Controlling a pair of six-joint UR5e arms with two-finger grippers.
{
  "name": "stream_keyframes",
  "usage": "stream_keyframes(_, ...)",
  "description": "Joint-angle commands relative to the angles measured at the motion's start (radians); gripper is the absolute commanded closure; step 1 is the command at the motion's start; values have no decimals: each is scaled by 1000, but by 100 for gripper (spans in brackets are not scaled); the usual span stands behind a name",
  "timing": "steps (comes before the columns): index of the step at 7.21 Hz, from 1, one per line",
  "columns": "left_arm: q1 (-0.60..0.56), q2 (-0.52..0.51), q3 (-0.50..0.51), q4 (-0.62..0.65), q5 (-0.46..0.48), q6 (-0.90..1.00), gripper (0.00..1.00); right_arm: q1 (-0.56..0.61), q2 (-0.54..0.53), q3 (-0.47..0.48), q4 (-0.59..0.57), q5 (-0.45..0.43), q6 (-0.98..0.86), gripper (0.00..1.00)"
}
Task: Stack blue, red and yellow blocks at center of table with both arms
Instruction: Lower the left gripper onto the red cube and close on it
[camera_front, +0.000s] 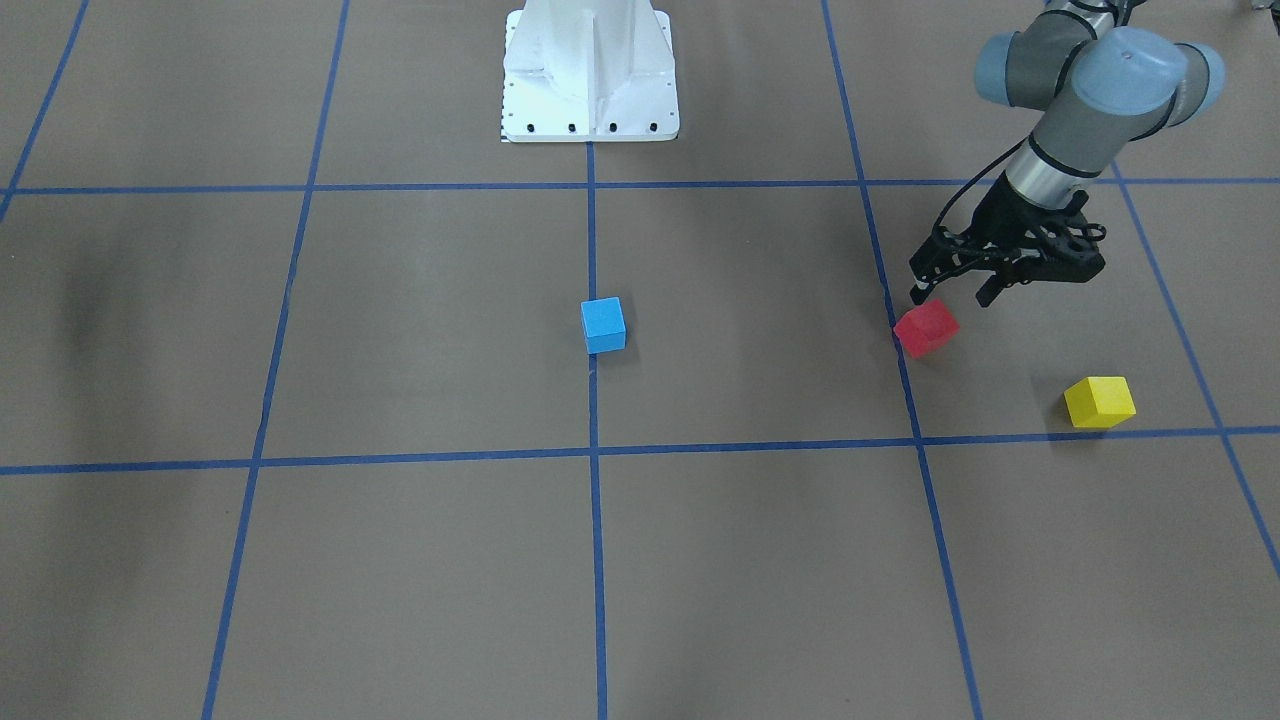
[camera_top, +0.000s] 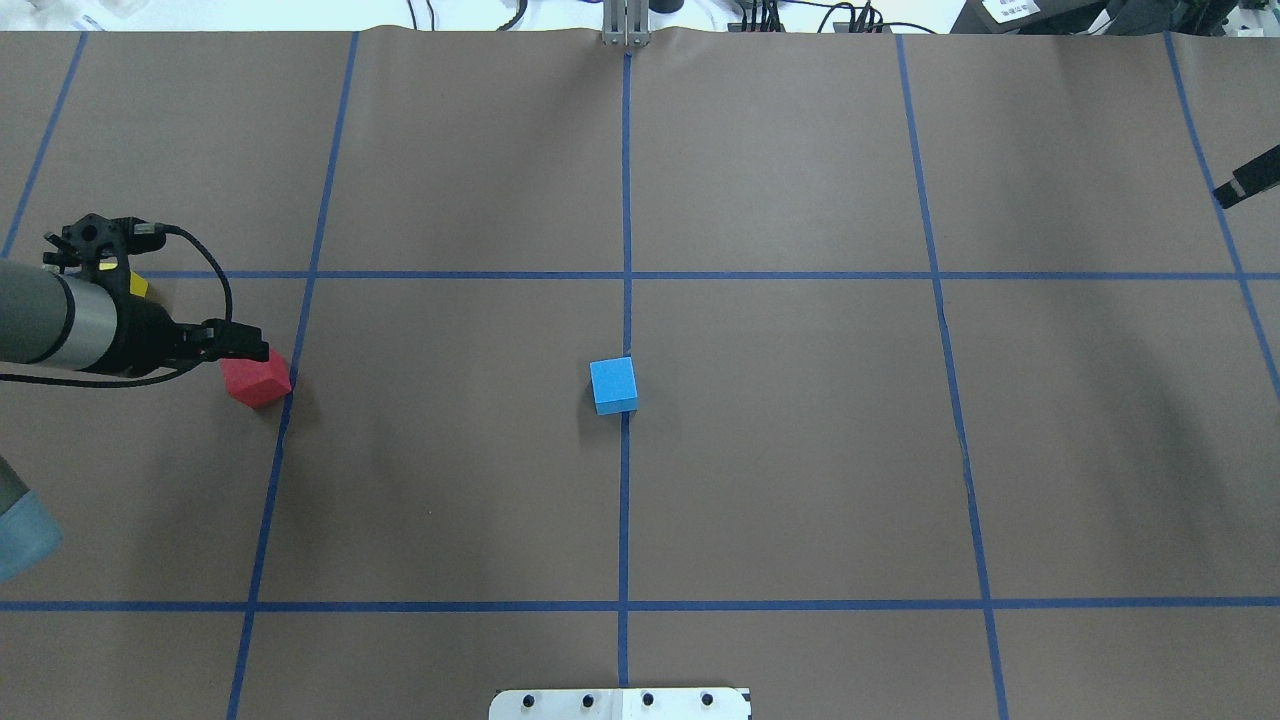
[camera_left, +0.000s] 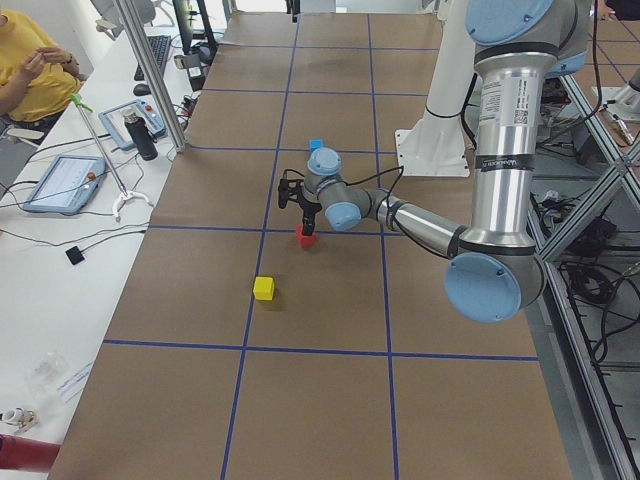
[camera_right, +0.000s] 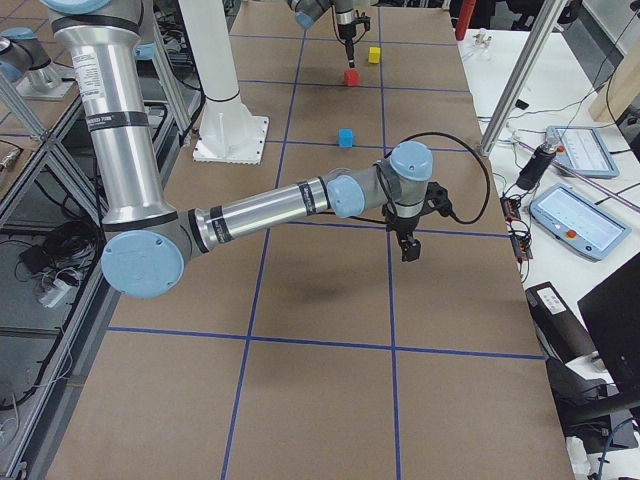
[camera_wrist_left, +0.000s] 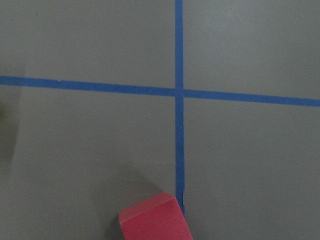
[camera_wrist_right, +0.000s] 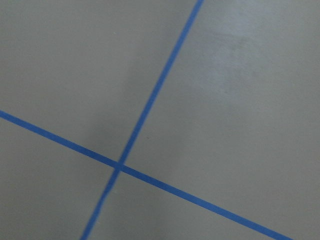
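The blue block (camera_front: 603, 325) sits at the table's centre, on the middle tape line; it also shows in the overhead view (camera_top: 613, 385). The red block (camera_front: 926, 329) lies on the robot's left side beside a tape line and shows at the bottom of the left wrist view (camera_wrist_left: 155, 221). My left gripper (camera_front: 950, 295) is open, just behind and above the red block, one fingertip (camera_front: 917, 293) close over its edge. The yellow block (camera_front: 1099, 402) sits farther left, apart. My right gripper (camera_right: 410, 248) hangs over bare table on the right; I cannot tell if it is open or shut.
The robot's white base (camera_front: 590, 70) stands at the near-middle edge. Blue tape lines (camera_front: 592, 455) divide the brown table into squares. Operators' tablets and cables (camera_left: 60, 180) lie on a side bench beyond the table's far edge.
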Motion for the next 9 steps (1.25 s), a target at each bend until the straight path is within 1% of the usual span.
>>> stream_keyframes(1,25,-35,2,124,32,-26,0,69,-60,-1,3,7,-18,0)
stream_keyframes(3,34,-40,22,143,35,-30,0,71,-63,0,6,3,-23,0)
stream_keyframes(4,42,-58,48,143,38,-30,0,71,-65,0,6,3,-28,0)
stream_keyframes(5,50,-100,91,143,69,-35,0,71,-68,0,6,3,-34,0)
stream_keyframes(6,53,-118,125,143,69,-32,0,71,-66,0,6,0,-34,0)
stream_keyframes(7,54,-119,131,143,71,-29,1,71,-66,0,6,-2,-34,0)
stream_keyframes(8,56,-110,131,143,72,-23,25,71,-66,-1,6,-2,-34,0)
stream_keyframes(9,68,-109,128,145,72,-10,83,71,-68,0,6,-2,-32,0)
